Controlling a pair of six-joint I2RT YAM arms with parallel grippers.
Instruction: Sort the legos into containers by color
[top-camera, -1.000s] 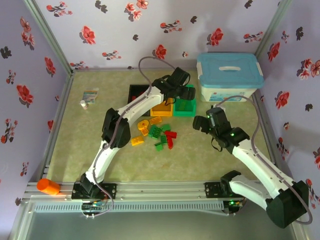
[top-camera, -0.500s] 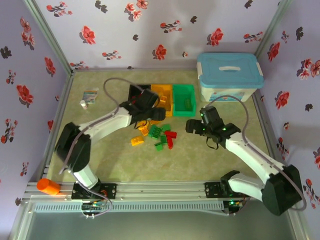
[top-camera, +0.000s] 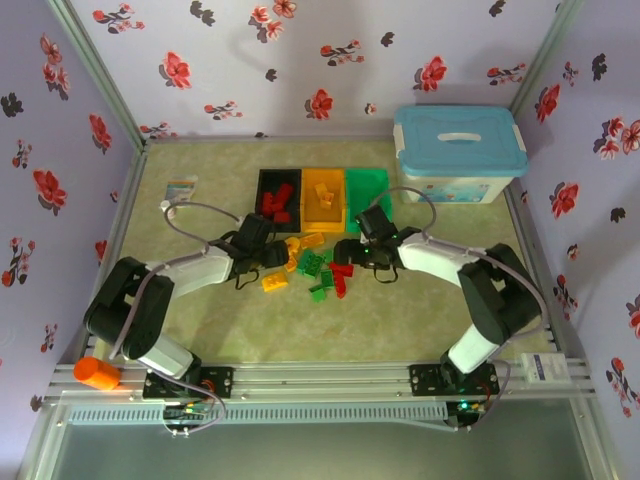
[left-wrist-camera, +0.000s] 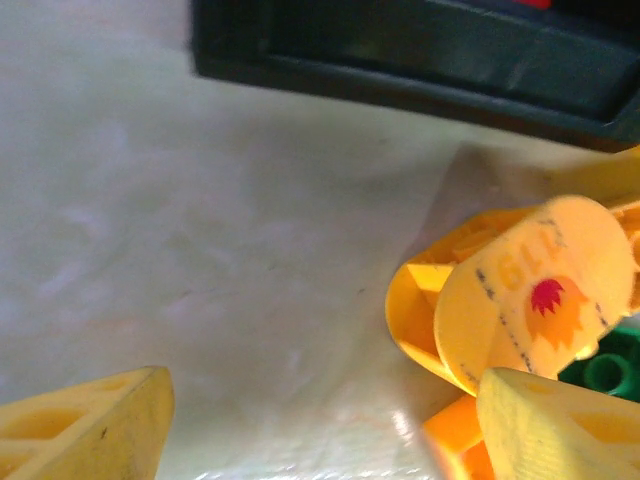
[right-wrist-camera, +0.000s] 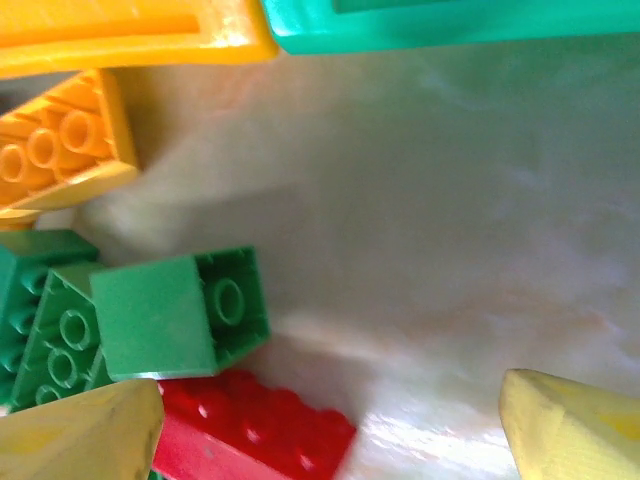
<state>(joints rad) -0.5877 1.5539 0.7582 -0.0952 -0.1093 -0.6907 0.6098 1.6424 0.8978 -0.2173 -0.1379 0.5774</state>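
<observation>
The legos (top-camera: 318, 268) lie in a loose pile of red, green and orange-yellow bricks in front of the containers: a black bin (top-camera: 268, 178), an orange bin (top-camera: 311, 207) and a green bin (top-camera: 367, 180). Red bricks (top-camera: 276, 199) sit in the black bin, and an orange brick (top-camera: 325, 197) in the orange one. My left gripper (top-camera: 274, 256) (left-wrist-camera: 325, 430) is low at the pile's left edge, open over bare table, next to a rounded orange-yellow brick (left-wrist-camera: 520, 300). My right gripper (top-camera: 349, 252) (right-wrist-camera: 325, 435) is open at the pile's right edge, by a red brick (right-wrist-camera: 250, 425) and a green brick (right-wrist-camera: 180, 310).
A large white box with a light-blue lid (top-camera: 458, 152) stands at the back right. An orange cylinder (top-camera: 97, 373) lies on the front left rail. A small white bottle (top-camera: 168, 207) and a card (top-camera: 181, 187) sit at the left. Patterned walls enclose the table.
The left arm has swung back from over the bins and dropped to the pile's left side. The right gripper has moved left and down to the pile's right side.
</observation>
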